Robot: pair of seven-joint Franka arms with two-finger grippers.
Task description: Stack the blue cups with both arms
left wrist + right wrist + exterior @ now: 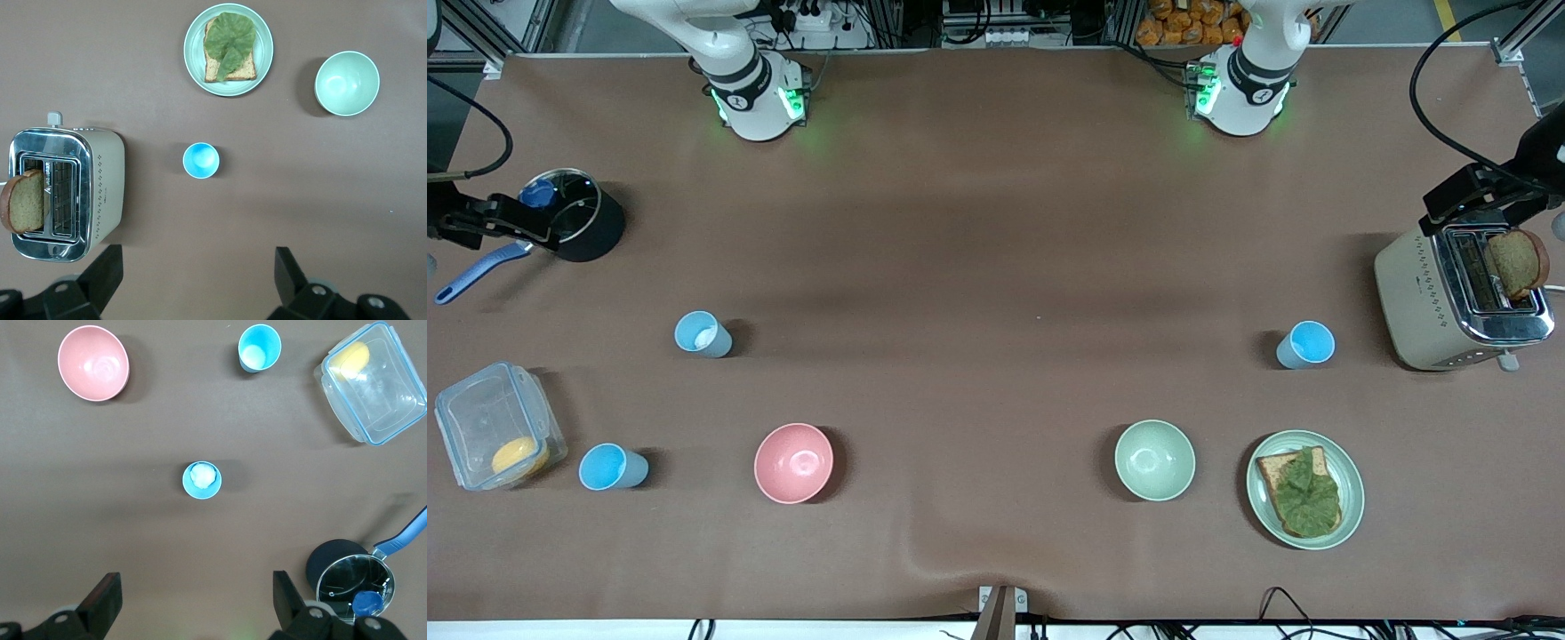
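Both grippers, left (pixel 193 280) and right (pixel 193 600), are hovering with fingers released; 3 blue cups (pixel 703 335) are risking a wrong pick.

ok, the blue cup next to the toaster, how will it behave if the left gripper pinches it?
The blue cup looks like thin plastic and empty, so probably very light and somewhat squeezable. It is smooth and tapered, so it may slip in a loose pinch. It stands upright on a narrow base; a sideways nudge would likely tip it, then roll it.

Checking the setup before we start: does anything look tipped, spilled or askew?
Nothing is tipped or spilled. All three blue cups stand upright and apart. Only oddity: the tablecloth has a wrinkle near its front edge.
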